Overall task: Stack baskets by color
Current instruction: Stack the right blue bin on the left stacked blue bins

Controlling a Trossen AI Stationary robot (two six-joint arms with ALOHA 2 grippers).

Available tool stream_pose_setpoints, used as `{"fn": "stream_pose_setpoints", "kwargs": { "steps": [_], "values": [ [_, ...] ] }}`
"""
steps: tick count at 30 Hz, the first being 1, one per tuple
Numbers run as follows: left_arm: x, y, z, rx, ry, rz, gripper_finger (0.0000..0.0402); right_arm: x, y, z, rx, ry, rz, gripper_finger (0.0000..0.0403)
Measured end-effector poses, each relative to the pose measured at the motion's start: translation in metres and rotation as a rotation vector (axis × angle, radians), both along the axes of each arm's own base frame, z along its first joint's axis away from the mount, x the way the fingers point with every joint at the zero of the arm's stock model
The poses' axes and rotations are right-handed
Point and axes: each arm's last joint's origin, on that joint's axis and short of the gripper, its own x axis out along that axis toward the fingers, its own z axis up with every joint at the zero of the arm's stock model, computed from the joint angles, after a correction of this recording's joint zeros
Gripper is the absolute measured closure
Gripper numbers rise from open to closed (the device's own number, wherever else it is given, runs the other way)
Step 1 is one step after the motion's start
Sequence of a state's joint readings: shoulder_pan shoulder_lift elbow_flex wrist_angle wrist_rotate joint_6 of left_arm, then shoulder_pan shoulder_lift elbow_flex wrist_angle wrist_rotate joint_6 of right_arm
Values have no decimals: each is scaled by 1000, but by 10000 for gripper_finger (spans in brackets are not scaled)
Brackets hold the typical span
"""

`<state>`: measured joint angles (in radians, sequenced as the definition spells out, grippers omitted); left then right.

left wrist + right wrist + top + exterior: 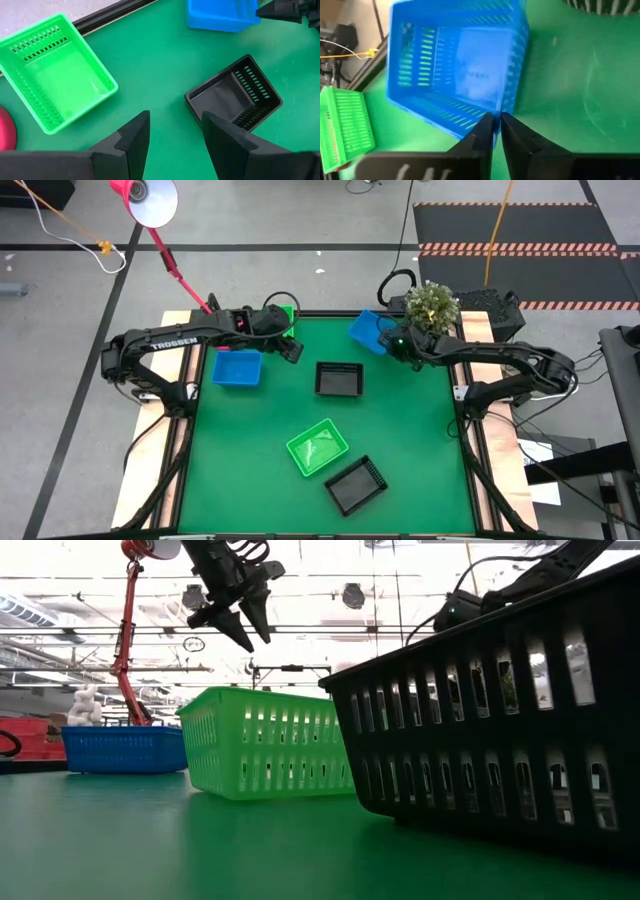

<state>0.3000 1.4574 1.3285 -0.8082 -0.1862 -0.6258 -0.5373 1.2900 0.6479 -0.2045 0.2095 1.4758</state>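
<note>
Pinching a blue basket's rim

My right gripper (496, 125) clamps the blue basket (455, 65), tilted, upper right of the table; my left gripper (172, 137) hangs open.

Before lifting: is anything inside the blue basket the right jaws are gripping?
Nothing visible: the blue basket looks empty in the right wrist view. The right gripper pinches its near wall, hiding only that bit of rim.

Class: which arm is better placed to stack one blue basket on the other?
Right. The right gripper is closed on the tilted blue basket's wall. The left gripper, open and empty, hovers beside the other blue basket.
</note>
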Motion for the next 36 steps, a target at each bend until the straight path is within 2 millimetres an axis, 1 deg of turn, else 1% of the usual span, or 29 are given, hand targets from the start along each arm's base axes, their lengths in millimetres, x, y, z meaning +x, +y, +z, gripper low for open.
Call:
{"fn": "stream_pose_setpoints", "kwargs": {
  "steps": [6,11,16,18,20,25,26,31,36],
  "values": [
    [0,-1,0,-3,-1,1,222,1,-1,-1,1,-5,0,328],
    [1,-4,0,-13,-7,4,222,1,-3,-6,20,11,-24,296],
    [1,-4,0,-14,-7,3,222,1,-8,-12,38,14,-63,284],
    [1,-4,0,-14,-7,3,222,1,-10,-13,26,19,-54,291],
    [1,-4,0,-14,-7,4,222,1,-12,-13,18,25,-46,311],
    [1,-4,0,-14,-6,3,222,0,-13,-13,9,35,-36,388],
    [1,-4,0,-12,-5,0,222,0,-13,-12,1,37,-25,393],
    [1,-4,0,-8,-2,-7,222,2,-13,-6,-31,-1,1,389],
    [1,-4,1,-7,-14,-5,222,2,-12,12,-94,-100,39,396]
  ]
}}
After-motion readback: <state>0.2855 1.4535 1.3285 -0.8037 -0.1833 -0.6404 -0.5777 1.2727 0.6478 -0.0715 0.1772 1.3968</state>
